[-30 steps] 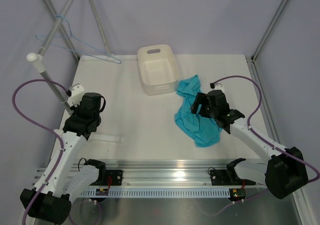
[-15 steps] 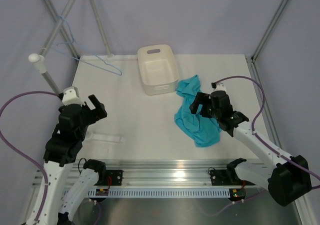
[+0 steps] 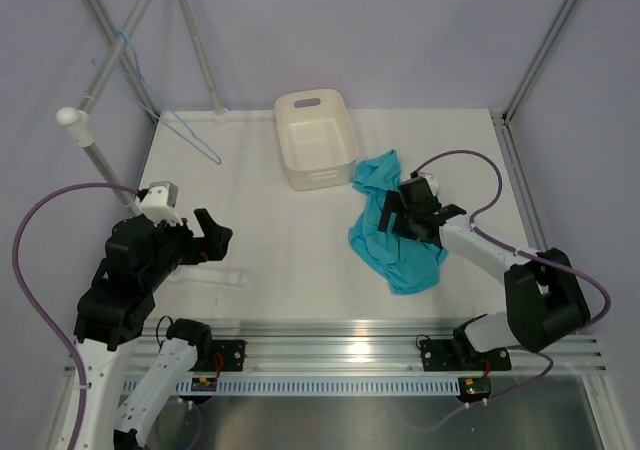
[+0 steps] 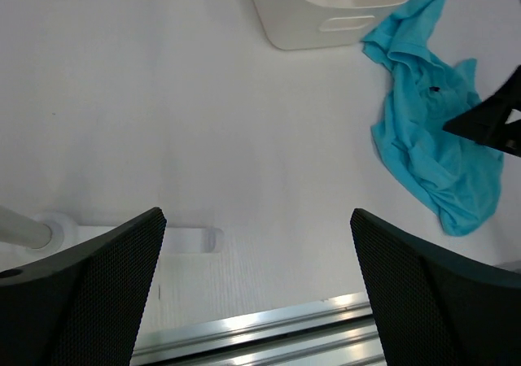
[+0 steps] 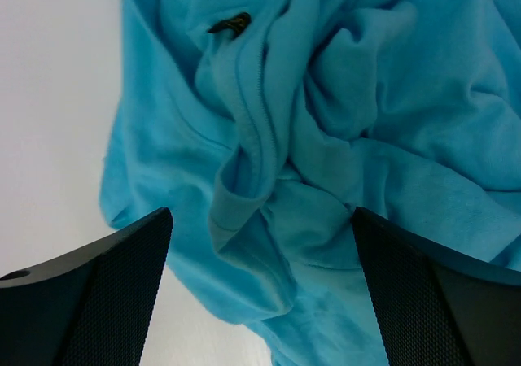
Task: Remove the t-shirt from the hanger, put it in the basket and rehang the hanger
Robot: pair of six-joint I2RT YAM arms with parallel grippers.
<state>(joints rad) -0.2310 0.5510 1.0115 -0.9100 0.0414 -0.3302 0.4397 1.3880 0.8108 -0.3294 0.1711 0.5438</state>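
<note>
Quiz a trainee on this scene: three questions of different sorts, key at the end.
1. Fill in: the left gripper and the right gripper both have their jaws ____.
2. True or false: the t-shirt hangs on the hanger.
3. Which gripper is over the t-shirt? A) left gripper B) right gripper C) neither

Key: 1 open, with nothing held. 2 false: it lies crumpled on the table, beside the white tub. 3 B.
</note>
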